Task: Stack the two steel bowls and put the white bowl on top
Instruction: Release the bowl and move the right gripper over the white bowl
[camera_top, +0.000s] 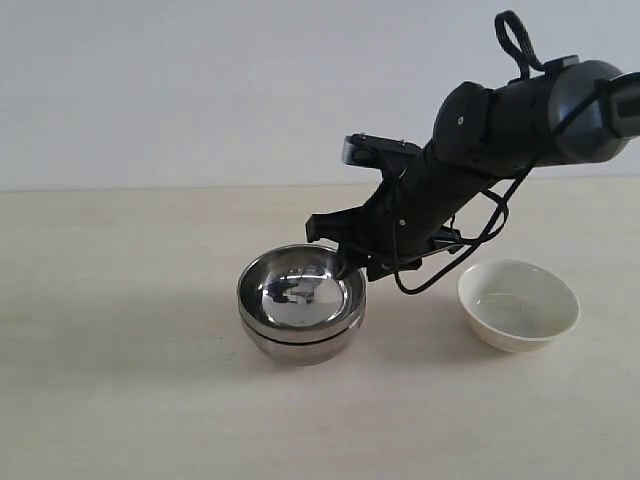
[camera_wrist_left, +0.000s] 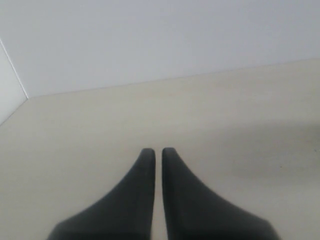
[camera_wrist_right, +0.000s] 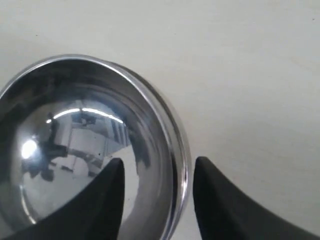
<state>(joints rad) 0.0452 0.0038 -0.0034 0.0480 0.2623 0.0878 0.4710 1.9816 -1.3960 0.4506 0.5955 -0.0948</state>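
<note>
The two steel bowls (camera_top: 300, 300) are nested one inside the other on the table, the upper one's rim (camera_wrist_right: 175, 145) resting above the lower. My right gripper (camera_top: 350, 262) (camera_wrist_right: 159, 167) is open and straddles the far-right rim of the top steel bowl, one finger inside, one outside, with gaps on both sides. The white bowl (camera_top: 518, 304) stands upright on the table to the right of the stack, apart from it. My left gripper (camera_wrist_left: 158, 151) is shut with nothing in it, over bare table, and does not show in the exterior view.
The right arm (camera_top: 480, 150) slants down from the upper right, with its cable loop (camera_top: 455, 255) hanging between the stack and the white bowl. A pale wall (camera_top: 200, 80) bounds the table at the back.
</note>
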